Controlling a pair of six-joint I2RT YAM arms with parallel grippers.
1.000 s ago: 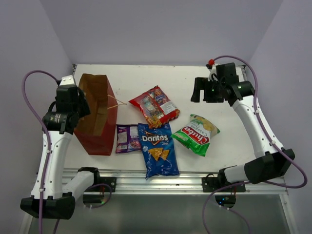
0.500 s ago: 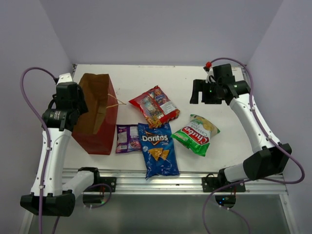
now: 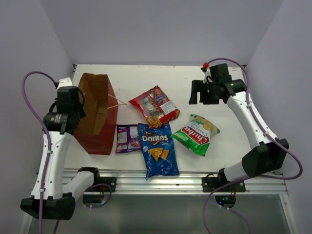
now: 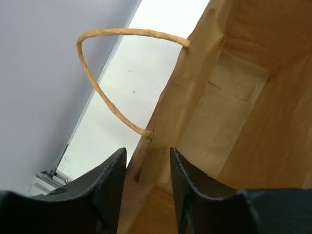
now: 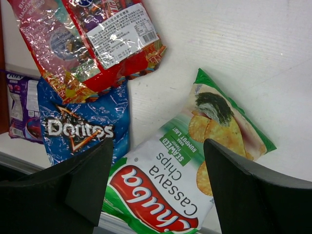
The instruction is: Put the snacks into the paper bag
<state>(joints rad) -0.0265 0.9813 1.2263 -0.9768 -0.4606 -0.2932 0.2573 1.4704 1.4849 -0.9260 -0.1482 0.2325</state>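
The paper bag stands open at the left, tan inside. My left gripper is at its left rim. In the left wrist view its jaws straddle the bag wall with a gap, below a string handle. The red snack-mix bag, purple packet, blue Doritos bag and green-white chip bag lie flat on the table. My right gripper hangs wide open and empty above the table. Its wrist view looks down on the chip bag, Doritos bag, red bag and purple packet.
The white table ends at a metal rail at the near edge. Lilac walls close in at the back and both sides. The bag's second string handle sticks out toward the red bag.
The right gripper has come down slightly. The left gripper has moved a little at the bag's rim and the rim has shifted with it. The snacks have not moved.
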